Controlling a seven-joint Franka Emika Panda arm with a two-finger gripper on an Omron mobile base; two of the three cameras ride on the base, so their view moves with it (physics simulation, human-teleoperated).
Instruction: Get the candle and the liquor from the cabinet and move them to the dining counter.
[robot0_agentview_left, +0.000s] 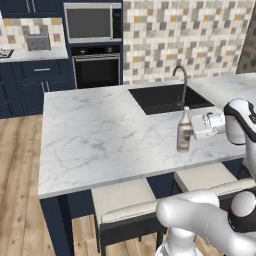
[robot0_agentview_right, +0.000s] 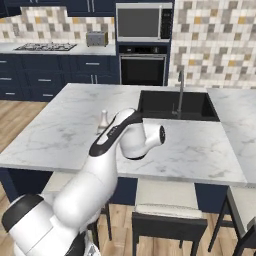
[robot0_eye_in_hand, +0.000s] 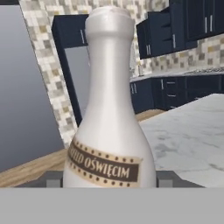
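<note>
White marble with grey veins makes the big dining surface (robot0_agentview_left: 100, 135), and the small brownish glass liquor bottle with the pale label and whitish neck (robot0_agentview_left: 184, 131) is held above it. It is near the front edge, at about six o'clock from the black sink (robot0_agentview_left: 162, 97) and its curved faucet (robot0_agentview_left: 182, 80).

So the bottle part of the job looks almost done: the bottle is held over the island. The white end effector (robot0_agentview_left: 196, 128) is at three o'clock of the bottle, right up against it. In the hand view the bottle (robot0_eye_in_hand: 109, 131) sits between the two dark finger tips, low at the label. The fingers still hold it, though the tips are mostly hidden.

The pale-yellow candle is nowhere on the surface here, so I think it is left to fetch from the navy wall cabinet.

The bottle is held straight up. Its long axis runs top to bottom, cap pointing to twelve o'clock, fat end down above the marble.
</note>
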